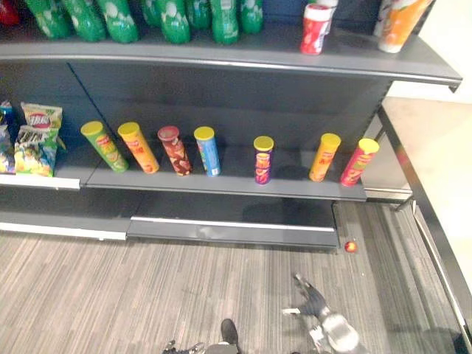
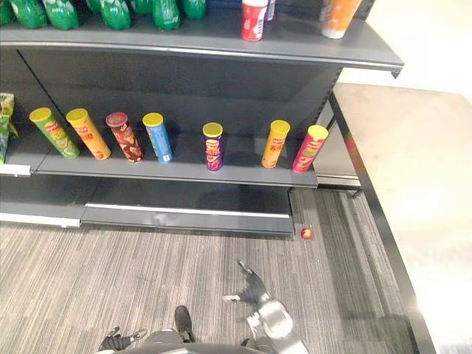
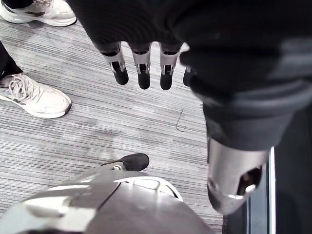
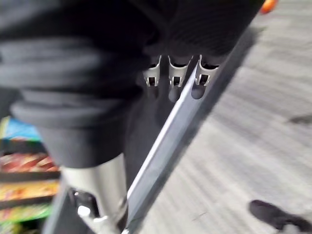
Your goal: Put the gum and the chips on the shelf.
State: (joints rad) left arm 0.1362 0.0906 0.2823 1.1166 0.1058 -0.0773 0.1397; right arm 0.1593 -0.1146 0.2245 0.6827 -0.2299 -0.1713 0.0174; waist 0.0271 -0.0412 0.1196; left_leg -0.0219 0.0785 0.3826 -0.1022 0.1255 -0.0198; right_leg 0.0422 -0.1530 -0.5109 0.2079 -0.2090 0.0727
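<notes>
Both the right hand (image 2: 254, 291) and left hand (image 3: 146, 44) are hanging loose-fingered and empty, chip cans (image 1: 263, 159) already standing on the shelf (image 1: 221, 184) beyond the fingers.

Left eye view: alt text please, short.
Seven chip cans stand in a row on a dark grey shelf, with green bottles on the shelf above. The right robot hand hangs open over striped carpet, near a small red object on the floor.

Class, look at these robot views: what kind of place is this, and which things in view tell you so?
Most likely a shop aisle or a mock-up of one. Dark metal shelving holds a row of chip cans, snack bags sit further left, and green bottles line the shelf above.
</notes>
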